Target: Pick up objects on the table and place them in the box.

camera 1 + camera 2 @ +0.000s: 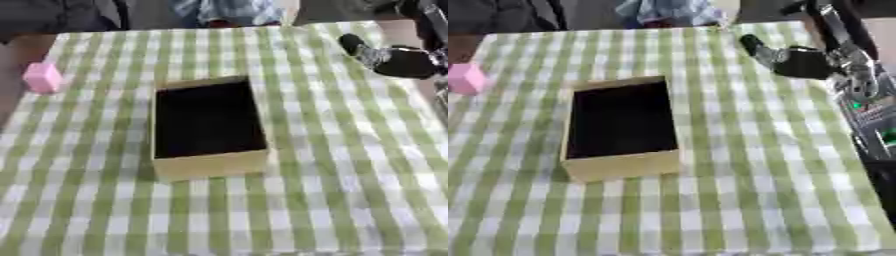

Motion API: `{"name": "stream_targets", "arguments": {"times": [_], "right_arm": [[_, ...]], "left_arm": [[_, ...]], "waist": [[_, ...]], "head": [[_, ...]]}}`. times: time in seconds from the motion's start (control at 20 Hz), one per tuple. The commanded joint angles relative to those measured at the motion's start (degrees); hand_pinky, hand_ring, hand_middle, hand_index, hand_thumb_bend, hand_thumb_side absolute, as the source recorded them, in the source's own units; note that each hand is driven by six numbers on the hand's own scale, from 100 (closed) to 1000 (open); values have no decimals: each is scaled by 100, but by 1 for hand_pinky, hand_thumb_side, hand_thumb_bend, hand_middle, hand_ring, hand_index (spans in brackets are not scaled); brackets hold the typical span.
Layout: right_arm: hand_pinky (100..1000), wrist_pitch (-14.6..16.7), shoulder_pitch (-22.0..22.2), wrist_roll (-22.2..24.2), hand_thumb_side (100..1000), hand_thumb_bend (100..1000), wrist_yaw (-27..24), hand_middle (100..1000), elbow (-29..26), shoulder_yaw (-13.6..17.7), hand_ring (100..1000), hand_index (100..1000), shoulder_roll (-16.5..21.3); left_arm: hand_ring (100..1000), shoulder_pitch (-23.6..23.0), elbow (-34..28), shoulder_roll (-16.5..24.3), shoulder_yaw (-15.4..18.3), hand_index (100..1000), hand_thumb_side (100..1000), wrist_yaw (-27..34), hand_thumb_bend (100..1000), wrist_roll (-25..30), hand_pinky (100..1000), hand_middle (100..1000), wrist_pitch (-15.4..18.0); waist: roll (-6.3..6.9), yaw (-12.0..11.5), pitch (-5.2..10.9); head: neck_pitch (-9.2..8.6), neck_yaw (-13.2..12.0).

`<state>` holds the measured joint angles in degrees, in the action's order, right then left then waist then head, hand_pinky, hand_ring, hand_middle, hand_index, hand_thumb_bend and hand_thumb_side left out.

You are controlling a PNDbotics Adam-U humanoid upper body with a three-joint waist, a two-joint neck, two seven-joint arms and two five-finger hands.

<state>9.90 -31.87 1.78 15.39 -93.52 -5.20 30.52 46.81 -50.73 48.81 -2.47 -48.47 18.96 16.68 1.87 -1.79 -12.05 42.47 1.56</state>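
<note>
An open tan cardboard box (212,165) with a dark inside stands in the middle of the green-and-white checked tablecloth (332,200); nothing shows inside it. A small pink block (42,77) sits near the table's far left edge, well apart from the box. My black right hand (798,60) hovers over the far right part of the table, to the right of the box and beyond it, and far from the pink block. It is blurred, and I see nothing in it. My left hand shows in neither view.
My right arm's silver and black parts (850,70) run down the right edge of the right eye view. The table's left edge lies just beyond the pink block. Open cloth stretches in front of the box and to its right.
</note>
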Motion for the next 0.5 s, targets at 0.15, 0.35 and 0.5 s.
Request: {"name": "stream_targets", "arguments": {"times": [0.15,0.35,0.5], "right_arm": [[732,12,-54,-49,390,462,13,864,-193,116,853,942,103],[733,13,-46,-91,391,462,52,864,-283,170,853,942,125],[733,8,-40,-135,393,462,79,865,-364,220,854,942,135]], "left_arm": [[792,172,11,255,98,884,191,-37,658,-137,822,761,32],[792,203,-9,296,103,884,188,-56,661,-221,823,761,55],[794,237,-33,320,106,884,181,-74,660,-282,823,762,70]], "waist": [[-22,27,-13],[-42,34,-124],[-52,33,-211]], "head": [[-95,-1],[-124,21],[-148,38]]}}
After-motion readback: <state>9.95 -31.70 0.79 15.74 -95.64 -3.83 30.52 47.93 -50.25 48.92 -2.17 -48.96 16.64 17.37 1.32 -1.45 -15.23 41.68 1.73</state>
